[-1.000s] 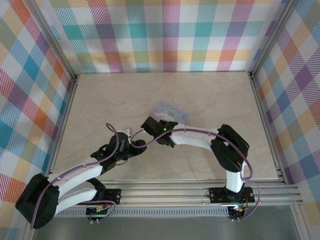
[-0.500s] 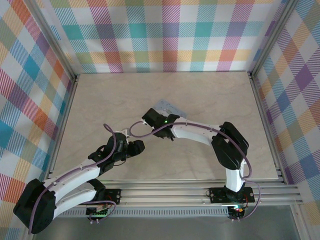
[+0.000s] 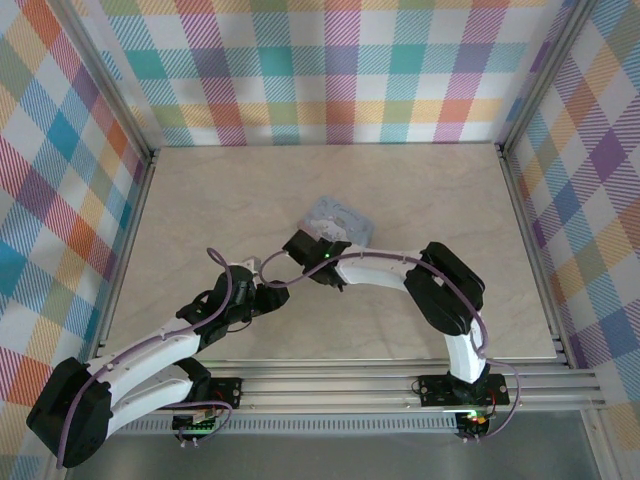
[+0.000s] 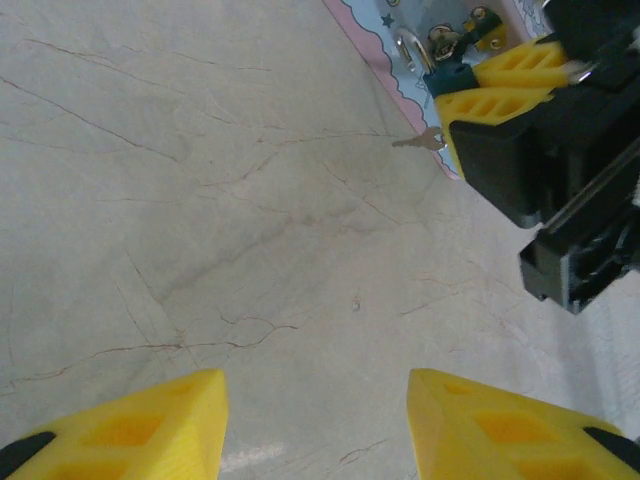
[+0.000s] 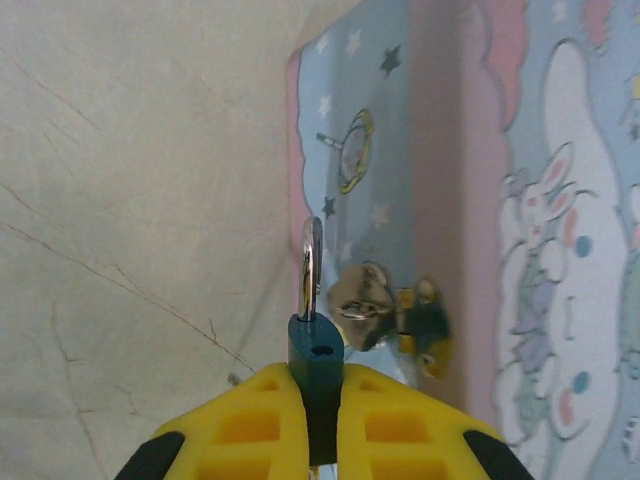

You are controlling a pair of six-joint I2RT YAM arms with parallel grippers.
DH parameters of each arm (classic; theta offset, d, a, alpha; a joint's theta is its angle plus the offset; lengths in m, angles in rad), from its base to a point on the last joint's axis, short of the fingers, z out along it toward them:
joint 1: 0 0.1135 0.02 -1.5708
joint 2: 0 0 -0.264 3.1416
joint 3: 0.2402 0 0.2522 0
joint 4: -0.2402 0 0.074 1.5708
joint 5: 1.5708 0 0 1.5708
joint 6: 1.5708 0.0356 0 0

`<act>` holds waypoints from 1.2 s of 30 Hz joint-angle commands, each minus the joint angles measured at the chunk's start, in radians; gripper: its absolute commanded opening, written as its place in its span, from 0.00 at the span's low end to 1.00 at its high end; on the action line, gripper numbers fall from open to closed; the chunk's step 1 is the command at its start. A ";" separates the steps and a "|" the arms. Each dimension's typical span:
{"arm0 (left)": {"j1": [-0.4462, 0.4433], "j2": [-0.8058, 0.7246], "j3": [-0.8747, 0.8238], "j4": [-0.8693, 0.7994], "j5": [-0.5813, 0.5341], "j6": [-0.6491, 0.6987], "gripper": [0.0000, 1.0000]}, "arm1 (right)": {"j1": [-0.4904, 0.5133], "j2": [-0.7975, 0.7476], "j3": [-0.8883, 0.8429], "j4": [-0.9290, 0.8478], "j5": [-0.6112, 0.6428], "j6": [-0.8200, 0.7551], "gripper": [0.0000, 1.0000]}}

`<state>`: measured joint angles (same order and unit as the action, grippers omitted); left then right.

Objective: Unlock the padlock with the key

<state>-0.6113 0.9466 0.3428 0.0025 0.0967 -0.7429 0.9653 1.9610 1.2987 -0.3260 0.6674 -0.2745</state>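
Right elbow has swung in leftward; the padlock is clamped as before.
The right gripper (image 5: 318, 425) is closed tight on the blue padlock (image 5: 317, 362), with the silver shackle (image 5: 310, 265) jutting past its fingertips over the box's edge. A key (image 4: 425, 141) lies beside its finger, and whether it is inserted is unclear. The left gripper (image 4: 315, 405) is half open and holds nothing.

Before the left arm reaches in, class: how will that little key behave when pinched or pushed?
The key looks thin, flat metal: probably stiff and light. Lying flat on the smooth table, it would likely slide, not roll. So low, it may slip from the left fingers.
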 commanded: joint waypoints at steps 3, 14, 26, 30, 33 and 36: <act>0.012 -0.028 -0.016 -0.026 -0.014 0.007 0.50 | 0.017 -0.022 -0.026 0.264 0.104 -0.153 0.00; 0.013 -0.052 -0.008 -0.064 -0.038 0.005 0.52 | 0.017 -0.070 0.014 0.259 0.004 -0.175 0.00; 0.019 -0.058 0.191 -0.289 -0.060 0.245 1.00 | -0.118 -0.240 0.183 -0.131 -0.294 0.193 0.00; 0.021 -0.007 0.271 -0.373 -0.089 0.298 1.00 | -0.269 -0.319 0.183 -0.275 -0.456 0.318 0.00; 0.021 0.039 0.292 -0.356 -0.080 0.314 1.00 | -0.452 -0.331 0.161 -0.405 -0.573 0.403 0.00; 0.023 0.106 0.320 -0.317 -0.035 0.330 1.00 | -0.626 -0.337 0.088 -0.480 -0.683 0.445 0.00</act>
<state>-0.5995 1.0027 0.6258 -0.3019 0.0326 -0.4679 0.4797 1.6341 1.4544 -0.6178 0.1585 0.0525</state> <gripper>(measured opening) 0.999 0.095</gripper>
